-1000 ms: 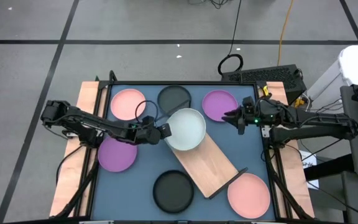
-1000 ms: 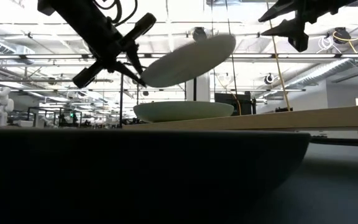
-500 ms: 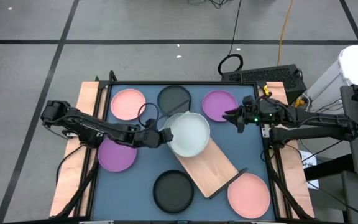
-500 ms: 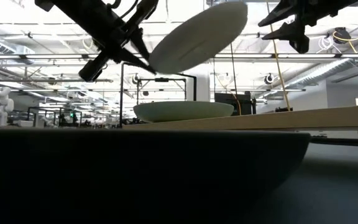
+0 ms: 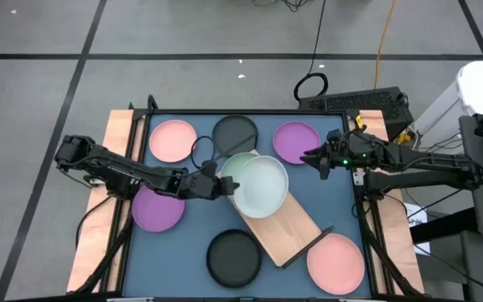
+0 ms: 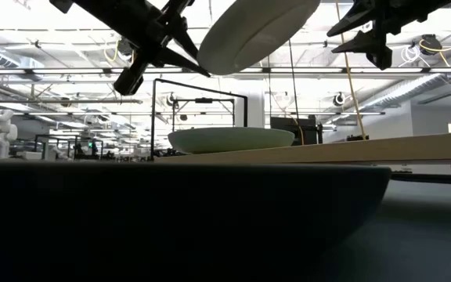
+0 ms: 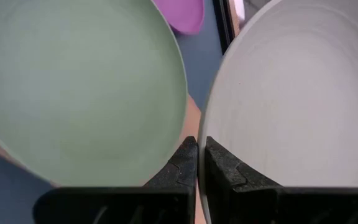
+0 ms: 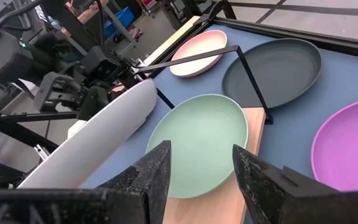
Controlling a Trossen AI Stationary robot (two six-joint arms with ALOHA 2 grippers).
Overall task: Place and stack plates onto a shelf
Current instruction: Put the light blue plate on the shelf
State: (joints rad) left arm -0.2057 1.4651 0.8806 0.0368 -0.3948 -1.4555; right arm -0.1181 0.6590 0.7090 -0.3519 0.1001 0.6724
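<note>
Left claw (image 5: 222, 185) pinches pale blue plate (image 5: 262, 186) rim

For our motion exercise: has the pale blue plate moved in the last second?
Yes. The pale blue plate has shifted right above the shelf, uncovering the green plate.

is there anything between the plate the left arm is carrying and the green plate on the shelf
Nothing visible. The left gripper holds the pale blue plate tilted in the air above the green plate, which lies bare on the shelf. The right gripper hangs off to the side.
</note>
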